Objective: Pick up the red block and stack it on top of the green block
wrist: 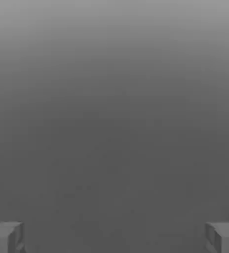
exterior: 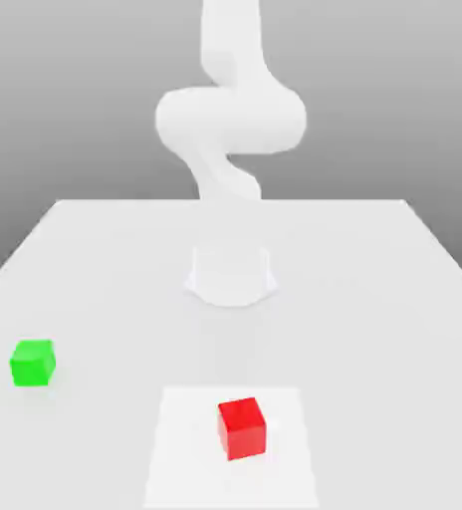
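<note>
Nothing is grasped: the gripper (wrist: 114, 237) has fingers wide apart, empty. Red block (exterior: 241, 428) sits lower centre of the exterior view, green block (exterior: 33, 363) at left; next, descend over red

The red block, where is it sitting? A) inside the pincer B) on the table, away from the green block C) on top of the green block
B: the red block rests on the table, with the green block apart, toward the exterior view's left.
</note>
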{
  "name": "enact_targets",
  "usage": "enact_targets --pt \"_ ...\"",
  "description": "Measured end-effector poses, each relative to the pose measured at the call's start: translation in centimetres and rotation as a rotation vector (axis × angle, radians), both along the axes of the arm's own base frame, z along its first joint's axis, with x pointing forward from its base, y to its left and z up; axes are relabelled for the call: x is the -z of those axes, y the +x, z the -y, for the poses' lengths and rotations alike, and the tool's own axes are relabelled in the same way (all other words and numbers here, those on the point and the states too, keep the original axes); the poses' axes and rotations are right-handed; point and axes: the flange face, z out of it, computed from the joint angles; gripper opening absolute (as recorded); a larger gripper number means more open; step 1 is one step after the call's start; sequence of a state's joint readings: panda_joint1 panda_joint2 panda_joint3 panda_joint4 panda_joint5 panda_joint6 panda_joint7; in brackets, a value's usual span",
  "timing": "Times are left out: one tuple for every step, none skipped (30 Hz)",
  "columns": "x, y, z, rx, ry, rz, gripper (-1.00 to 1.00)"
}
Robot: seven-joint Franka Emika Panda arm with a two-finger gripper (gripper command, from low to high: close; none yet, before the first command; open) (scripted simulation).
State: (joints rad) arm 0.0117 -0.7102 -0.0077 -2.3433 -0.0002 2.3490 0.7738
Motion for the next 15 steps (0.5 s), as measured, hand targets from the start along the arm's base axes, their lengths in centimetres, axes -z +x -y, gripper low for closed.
enact_targets --pt "2.3 1.4 -0.1 -0.011 -0.006 -0.037 0.00" --pt "4.5 2.6 -0.1 -0.023 -0.011 -0.073 0.00" --pt "6.7 3.6 -0.2 -0.034 -0.017 -0.108 0.00" --pt "8.9 4.5 -0.3 -0.044 -0.022 -0.142 0.00" --pt "11.1 5.3 -0.3 -0.055 -0.027 -0.176 0.00" --pt "13.4 5.9 -0.4 -0.066 -0.032 -0.210 0.00" --pt "15.6 6.4 -0.5 -0.078 -0.037 -0.244 0.00" --pt "17.9 6.9 -0.6 -0.089 -0.042 -0.277 0.00" --pt "20.1 7.2 -0.7 -0.100 -0.047 -0.311 0.00" --pt "22.4 7.4 -0.8 -0.111 -0.051 -0.345 0.00" --pt "24.6 7.4 -0.8 -0.123 -0.056 -0.378 0.00" --pt "26.8 7.4 -0.9 -0.135 -0.061 -0.412 0.00" --pt "29.1 7.2 -1.0 -0.147 -0.065 -0.445 0.00" --pt "31.2 7.0 -1.1 -0.158 -0.070 -0.479 0.00" --pt "33.4 6.6 -1.1 -0.170 -0.074 -0.512 0.00"
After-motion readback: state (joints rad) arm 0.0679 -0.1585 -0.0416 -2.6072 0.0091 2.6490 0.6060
